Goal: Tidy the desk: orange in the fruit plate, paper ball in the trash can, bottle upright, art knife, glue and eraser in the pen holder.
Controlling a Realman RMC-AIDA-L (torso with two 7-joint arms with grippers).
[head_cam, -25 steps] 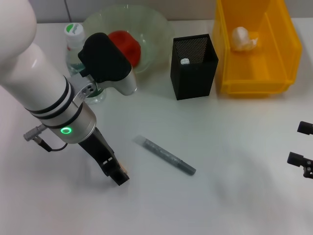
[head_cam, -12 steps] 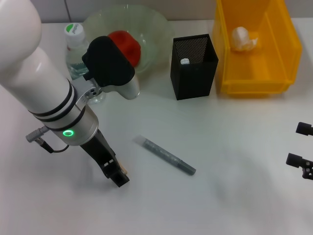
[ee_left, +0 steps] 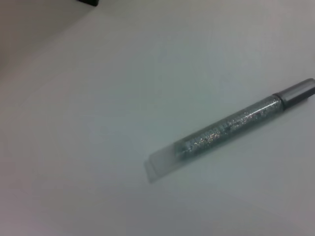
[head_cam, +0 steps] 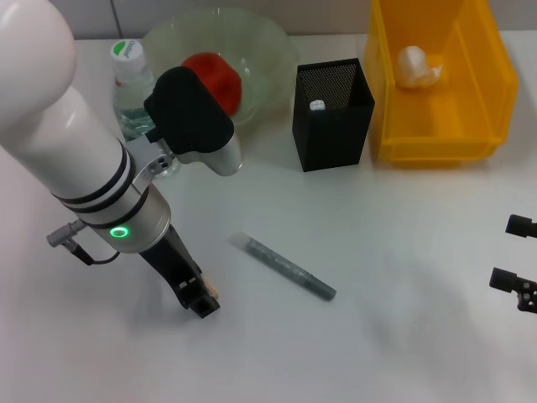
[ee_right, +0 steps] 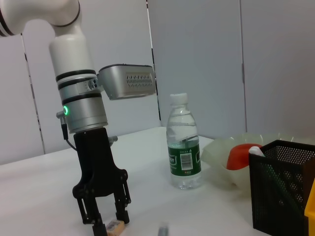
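The left hand [head_cam: 201,300], fingers spread around the eraser [ee_right: 114,226] on the tabletop [head_cam: 403,252], should pinch squarely before lifting toward the pen holder [head_cam: 333,113].

Left arm: white, cylindrical, reaching in from the far left, wrist ring lit green. Its black two-finger left gripper [head_cam: 200,300] points straight down at the table, near left of centre. In the right wrist view the left gripper [ee_right: 109,222] has its fingers a little apart, tips at table level, straddling a small tan block that sits between them. Contact between pads and block not resolvable.

Right arm: only the black right gripper [head_cam: 518,267] shows, at the right edge, low over the table; two fingers [head_cam: 521,225] spread apart, holding nothing.
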